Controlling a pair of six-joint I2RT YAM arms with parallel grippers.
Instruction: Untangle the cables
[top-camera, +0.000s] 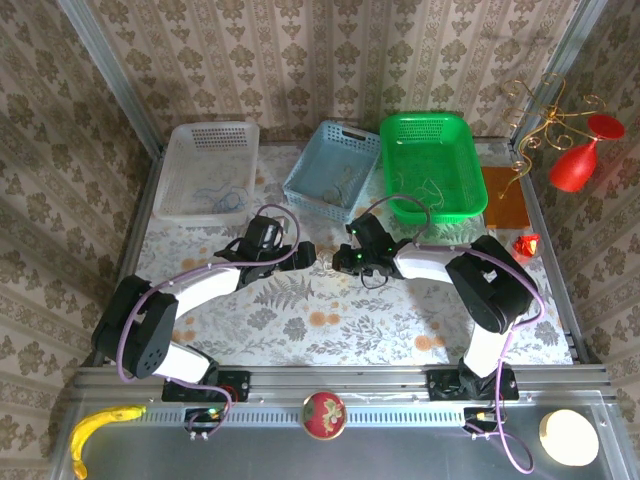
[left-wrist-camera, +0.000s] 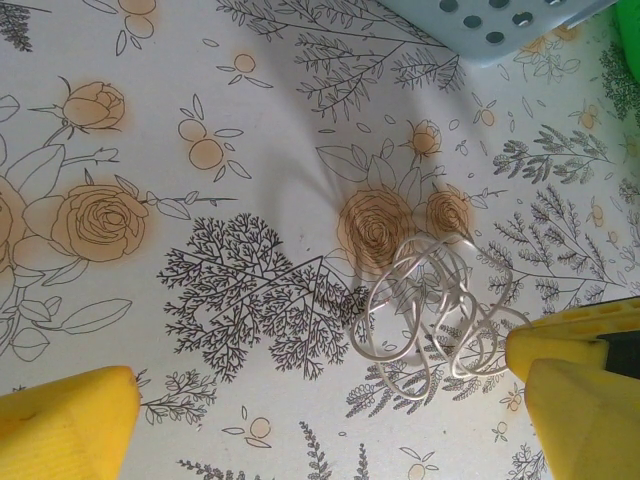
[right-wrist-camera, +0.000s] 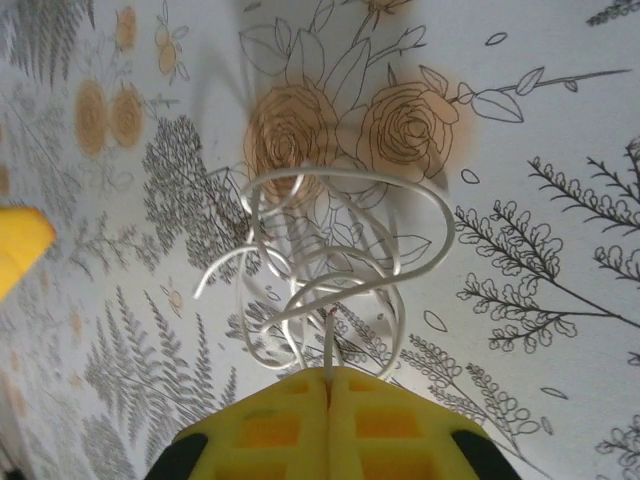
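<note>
The right pincer (right-wrist-camera: 328, 385) is pinched together on one whitish strand of the cables (right-wrist-camera: 340, 172), and you can see the cord running straight in between the pads. Meanwhile the left pincer (left-wrist-camera: 320, 400) is spread wide apart with nothing in it, hovering low with the tangle just beside one of its fingers. The whole knot sits on the floral worktop (top-camera: 300, 330) between the two arms, near the front of the blue basket (top-camera: 330, 135).

What I'd worry about: with only one strand pinned, a pull would probably drag the whole bundle across the worktop, or cinch the loops tighter instead of freeing them. The cord's so thin it could also slip out of the pads. And the left one could close on several loops at once, or on nothing.

Brands or writing: none I can read anywhere.
</note>
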